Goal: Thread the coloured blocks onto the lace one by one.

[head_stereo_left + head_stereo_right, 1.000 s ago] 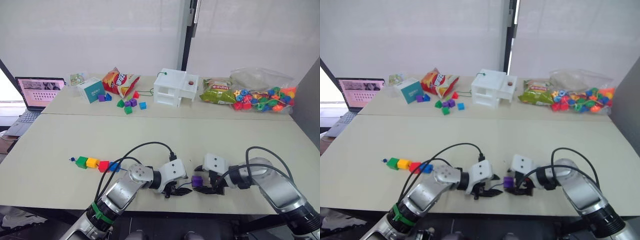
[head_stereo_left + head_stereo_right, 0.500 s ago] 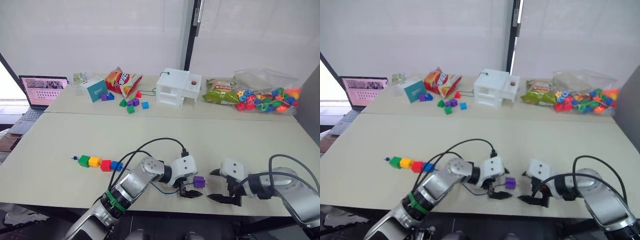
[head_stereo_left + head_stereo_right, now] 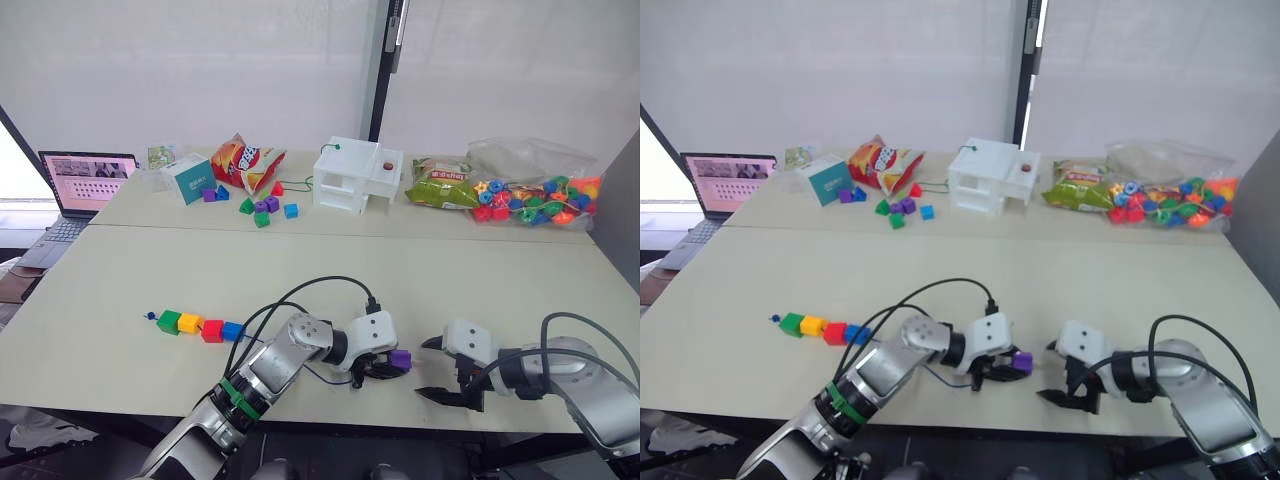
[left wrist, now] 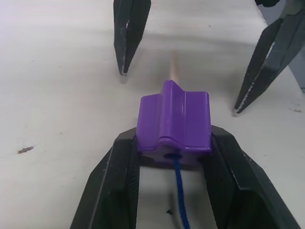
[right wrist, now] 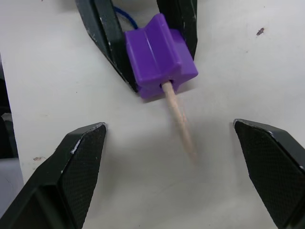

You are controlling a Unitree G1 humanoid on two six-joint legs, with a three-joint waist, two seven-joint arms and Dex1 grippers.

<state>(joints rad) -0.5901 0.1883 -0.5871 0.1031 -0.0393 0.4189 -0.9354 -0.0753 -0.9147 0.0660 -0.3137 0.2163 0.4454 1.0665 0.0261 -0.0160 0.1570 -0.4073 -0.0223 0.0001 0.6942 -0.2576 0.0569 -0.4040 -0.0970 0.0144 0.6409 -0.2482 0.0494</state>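
The purple block [image 5: 159, 56] sits near the table's front edge, clamped between the left gripper [image 4: 174, 152] fingers, the lace [image 4: 180, 191] entering behind and its pale tip [image 5: 180, 119] now poking out. At its 3 o'clock the right gripper [image 5: 178, 174] stays spread wide, having released it.

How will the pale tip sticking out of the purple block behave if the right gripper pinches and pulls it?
The pale tip looks straight and rod-like, so it is probably stiff enough to pinch. It is thin and smooth, so it may slip. Behind the purple block, held by the left gripper, the lace is thin cord, likely floppy. The right gripper is open.
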